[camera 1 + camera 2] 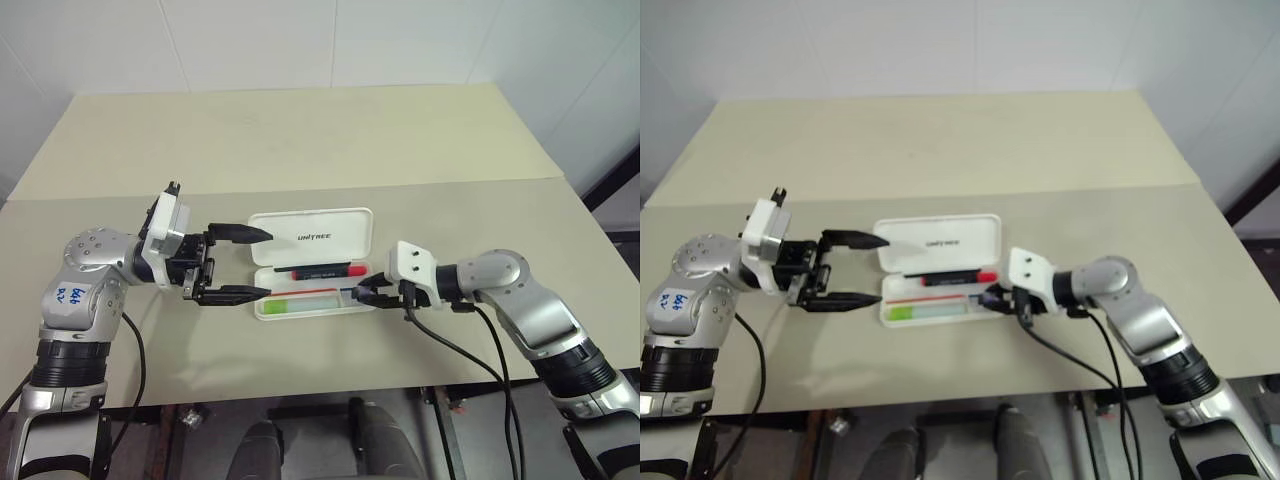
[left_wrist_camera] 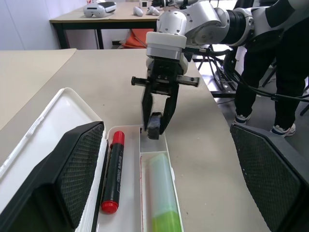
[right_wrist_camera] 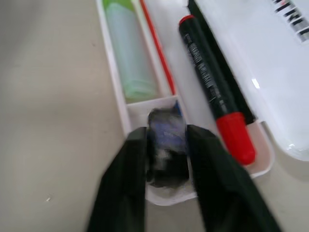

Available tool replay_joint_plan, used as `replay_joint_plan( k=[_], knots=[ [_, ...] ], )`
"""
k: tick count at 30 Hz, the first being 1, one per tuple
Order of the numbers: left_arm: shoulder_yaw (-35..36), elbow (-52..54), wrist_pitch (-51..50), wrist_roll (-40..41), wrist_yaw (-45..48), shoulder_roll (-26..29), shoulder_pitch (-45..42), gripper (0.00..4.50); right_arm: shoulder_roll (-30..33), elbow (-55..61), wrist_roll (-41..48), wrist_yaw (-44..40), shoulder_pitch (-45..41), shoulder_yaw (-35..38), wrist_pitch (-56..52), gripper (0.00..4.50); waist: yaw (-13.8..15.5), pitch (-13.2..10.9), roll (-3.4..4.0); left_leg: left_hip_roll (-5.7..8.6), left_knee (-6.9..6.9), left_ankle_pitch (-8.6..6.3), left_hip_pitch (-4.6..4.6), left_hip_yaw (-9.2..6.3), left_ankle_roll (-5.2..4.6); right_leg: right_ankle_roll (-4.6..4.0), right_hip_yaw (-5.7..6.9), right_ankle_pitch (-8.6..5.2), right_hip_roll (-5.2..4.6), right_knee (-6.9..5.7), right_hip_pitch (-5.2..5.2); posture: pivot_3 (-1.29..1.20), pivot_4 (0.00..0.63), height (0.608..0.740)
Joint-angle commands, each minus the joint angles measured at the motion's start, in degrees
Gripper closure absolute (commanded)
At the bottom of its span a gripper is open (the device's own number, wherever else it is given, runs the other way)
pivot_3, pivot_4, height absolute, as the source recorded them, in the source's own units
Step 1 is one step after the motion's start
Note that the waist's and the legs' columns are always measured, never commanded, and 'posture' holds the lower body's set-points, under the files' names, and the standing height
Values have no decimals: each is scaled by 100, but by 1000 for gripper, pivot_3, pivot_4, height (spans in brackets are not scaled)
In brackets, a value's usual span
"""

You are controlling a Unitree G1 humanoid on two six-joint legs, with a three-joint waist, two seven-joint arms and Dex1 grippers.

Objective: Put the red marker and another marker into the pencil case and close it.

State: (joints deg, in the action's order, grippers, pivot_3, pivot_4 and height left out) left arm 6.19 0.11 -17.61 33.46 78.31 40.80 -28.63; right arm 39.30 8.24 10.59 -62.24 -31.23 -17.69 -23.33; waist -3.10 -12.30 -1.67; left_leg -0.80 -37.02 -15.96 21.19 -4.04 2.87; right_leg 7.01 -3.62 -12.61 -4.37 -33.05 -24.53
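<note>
I am logging the surroundings. A beige table [image 1: 300, 150] is taking up most of the head views, with a seam [image 1: 300, 190] running across its top from side to side. A white wall [image 1: 330, 40] with faint panel joints is rising behind its far edge. In the left wrist view, a second table [image 2: 96, 19] with dark legs is standing further back, carrying a white headset [image 2: 99, 7] and small white items. A person in dark trousers [image 2: 260, 82] is standing beside the table on a grey floor [image 2: 227, 101].
</note>
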Motion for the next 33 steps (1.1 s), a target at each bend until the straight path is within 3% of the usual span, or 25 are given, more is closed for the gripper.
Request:
replay_joint_plan(
  k=[1, 6, 9, 14, 22, 26, 33],
  knots=[
    [130, 212, 32, 85, -45, 77, -20, 0, -78, 23, -53, 38, -142, 68, 31, 1720, 2, 0, 0, 0, 0, 0, 0, 0, 0, 0, 0, 0, 0, -3, 0, 0, 150, 740],
    [85, 155, 64, 58, -72, 41, -62, 0, 3, 181, 47, -107, -109, 194, 20, 21, 7, 0, 0, 0, 1, 0, 2, 0, 0, 2, 0, 1, 0, 1, 0, 0, 150, 740],
    [58, 98, 91, 28, -96, 15, -99, 0, 127, 514, 392, -330, 14, 392, -112, 21, 9, 0, 0, 0, 3, 0, 2, 0, 0, 4, 0, 2, 0, 2, -1, 0, 150, 740],
    [10, -153, 197, -231, -317, 14, -184, 0, -3, 1192, 1687, -331, 296, 1332, -596, 21, 23, 0, 0, 0, 3, 0, 3, -2, 0, 9, 1, 3, 0, 0, -1, 0, 150, 740],
    [-119, -1105, 482, -720, -726, -221, -775, 0, 178, 1065, 1939, -48, 647, 2155, -441, 21, 96, 0, 0, 1, -3, 0, 2, 0, 0, -7, 0, -4, 0, 4, 2, 0, 150, 740],
    [-302, -1720, 709, -869, -447, -349, -1183, 902, 239, 1003, 2233, -180, 851, 2694, -221, 0, 141, 0, 0, 1, 2, 0, 3, 0, 0, 7, 1, 3, 0, 4, 0, 0, 150, 740],
    [-442, -2740, 1075, -1148, -175, -414, -1885, 3304, 402, 974, 2173, -358, 1251, 2930, 284, 0, 138, 0, 0, 1, 5, -2, 5, 1, -2, 26, 3, 11, 0, 8, 0, 0, 150, 740]
  ],
)
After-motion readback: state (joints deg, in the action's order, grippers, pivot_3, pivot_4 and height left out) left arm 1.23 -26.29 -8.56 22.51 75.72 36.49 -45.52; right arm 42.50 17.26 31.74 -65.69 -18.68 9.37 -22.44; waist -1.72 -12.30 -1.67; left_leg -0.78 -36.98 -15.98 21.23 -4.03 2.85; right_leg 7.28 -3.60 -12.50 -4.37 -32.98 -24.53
